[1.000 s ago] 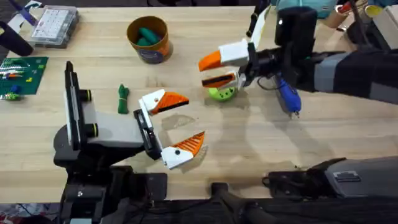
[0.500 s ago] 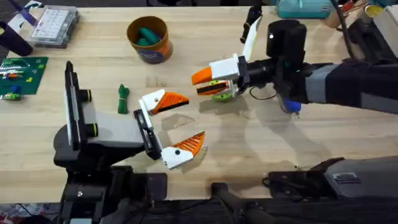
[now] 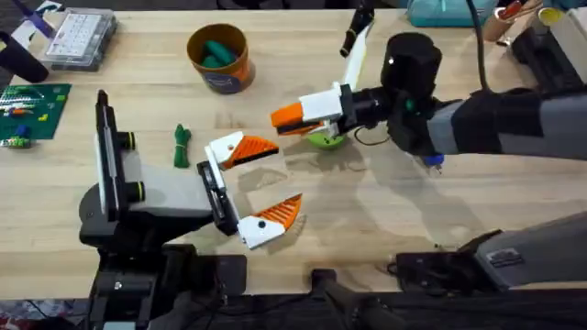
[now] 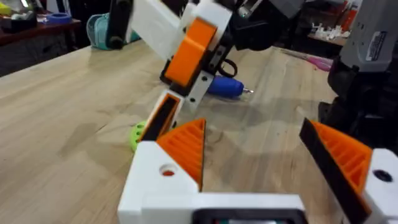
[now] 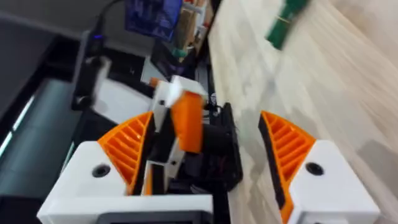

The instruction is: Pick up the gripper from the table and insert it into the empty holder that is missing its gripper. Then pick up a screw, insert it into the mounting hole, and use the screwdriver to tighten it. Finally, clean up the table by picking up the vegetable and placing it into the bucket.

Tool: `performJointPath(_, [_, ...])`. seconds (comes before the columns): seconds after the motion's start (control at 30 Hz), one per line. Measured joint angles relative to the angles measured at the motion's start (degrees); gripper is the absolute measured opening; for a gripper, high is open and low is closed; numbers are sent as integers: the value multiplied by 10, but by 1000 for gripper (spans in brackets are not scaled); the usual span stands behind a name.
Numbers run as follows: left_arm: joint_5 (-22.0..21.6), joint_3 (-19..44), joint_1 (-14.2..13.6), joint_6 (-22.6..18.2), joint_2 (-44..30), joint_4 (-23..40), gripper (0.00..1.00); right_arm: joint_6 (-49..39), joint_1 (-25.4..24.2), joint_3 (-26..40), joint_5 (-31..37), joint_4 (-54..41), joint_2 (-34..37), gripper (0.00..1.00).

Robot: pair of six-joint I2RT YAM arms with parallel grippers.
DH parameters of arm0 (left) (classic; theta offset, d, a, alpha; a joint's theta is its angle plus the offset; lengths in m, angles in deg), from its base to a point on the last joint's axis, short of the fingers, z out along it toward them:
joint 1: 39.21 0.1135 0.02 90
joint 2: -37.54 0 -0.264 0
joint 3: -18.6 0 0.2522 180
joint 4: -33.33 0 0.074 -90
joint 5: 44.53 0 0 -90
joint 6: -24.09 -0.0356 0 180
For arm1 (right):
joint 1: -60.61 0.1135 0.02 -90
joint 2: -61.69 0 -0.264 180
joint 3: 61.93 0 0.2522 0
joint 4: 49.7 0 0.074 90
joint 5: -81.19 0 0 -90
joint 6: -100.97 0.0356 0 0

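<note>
Clear parts box (image 3: 81, 37) sitting at table's (image 3: 385, 220) far left corner; green circuit board (image 3: 32, 108) lying nearer, left edge.

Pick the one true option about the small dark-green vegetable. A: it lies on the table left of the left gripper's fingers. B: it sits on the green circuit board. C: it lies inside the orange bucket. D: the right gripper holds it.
A: in the overhead view the vegetable lies on the bare table, just left of the left gripper, apart from the bucket.
</note>
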Motion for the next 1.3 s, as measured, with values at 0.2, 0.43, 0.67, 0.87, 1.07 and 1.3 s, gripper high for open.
performJointPath(0.2, [0, 0, 0, 0, 0, 0, 990, 64, 36, 0, -4, 39, -1, 977])
performJointPath(0.43, [0, 0, 0, 0, 0, 2, 990, 100, 50, 0, -6, 33, -1, 977])
performJointPath(0.67, [0, 0, 0, 0, 0, 2, 990, 122, 50, 0, -6, 33, -1, 977])
performJointPath(0.87, [0, 0, 0, 0, 0, 2, 990, 134, 56, 0, -6, 33, -1, 977])
performJointPath(1.07, [0, 0, 0, 0, 0, 3, 990, 147, 65, -24, 9, 45, -1, 972])
performJointPath(1.3, [0, 0, 0, 0, 0, 3, 990, 192, 64, -80, 51, 196, -1, 979])
